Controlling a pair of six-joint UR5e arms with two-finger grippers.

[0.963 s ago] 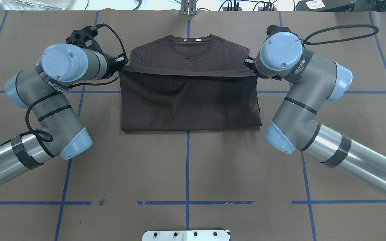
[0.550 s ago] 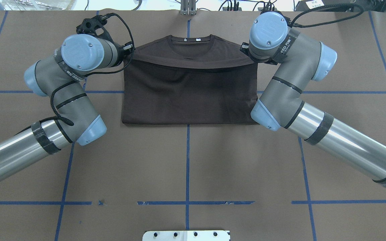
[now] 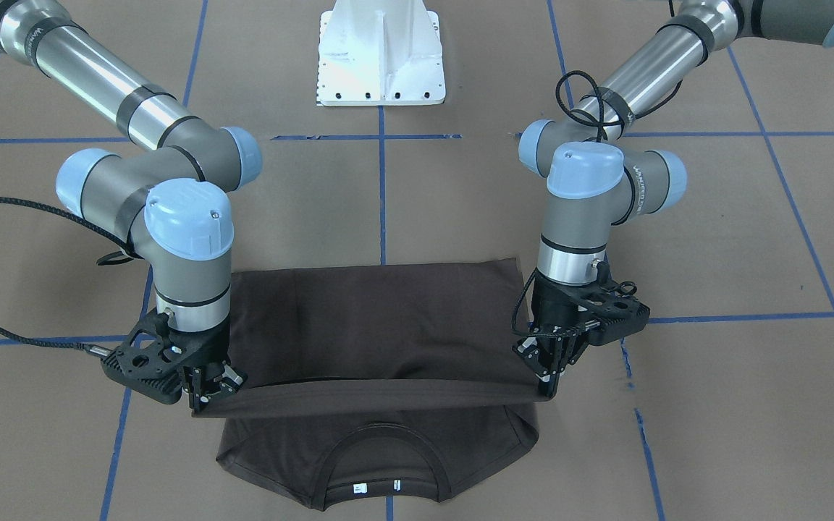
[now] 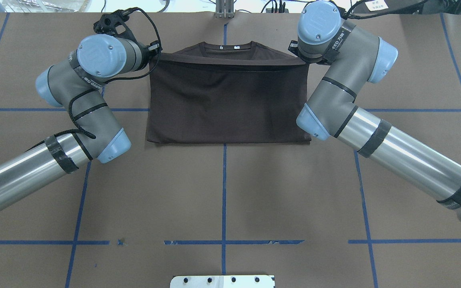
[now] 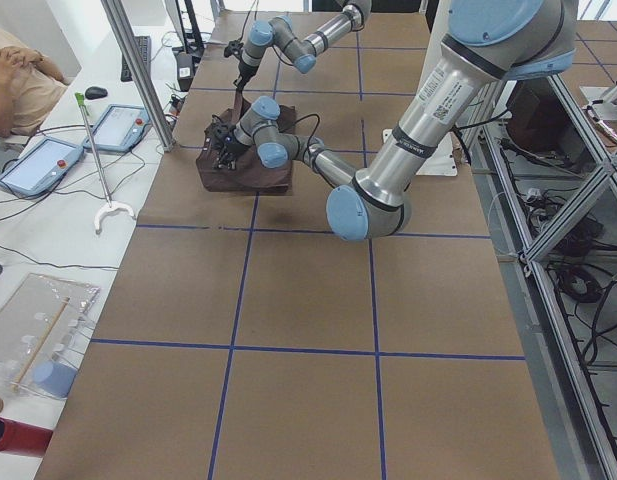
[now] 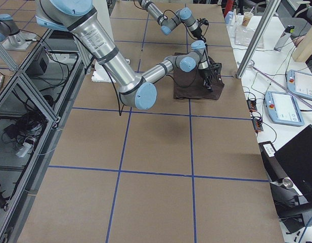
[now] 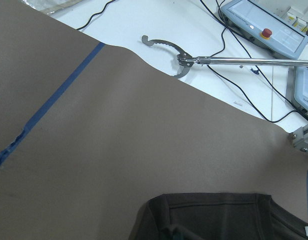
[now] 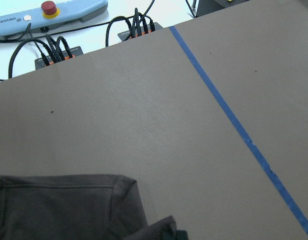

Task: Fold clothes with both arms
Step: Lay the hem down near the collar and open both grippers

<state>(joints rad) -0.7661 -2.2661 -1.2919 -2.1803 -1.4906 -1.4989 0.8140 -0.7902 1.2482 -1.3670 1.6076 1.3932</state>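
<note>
T-shirt [image 4: 226,104]: 12 o'clock on the tabletop [image 4: 222,192], hem [image 3: 366,398] hoisted nearly over the collar [image 4: 227,48]
left pincer [image 3: 549,387]: pinching a hem corner
right pincer [image 3: 211,391]: pinching the other
to do: lay it down, let go

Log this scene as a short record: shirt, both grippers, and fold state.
T-shirt: dark brown, on the table, lower half doubled over toward the collar
Left gripper: shut on one corner of the hem
Right gripper: shut on the other hem corner
Hem: taut between both grippers, short of the collar
Collar: uncovered, white tags showing
</note>
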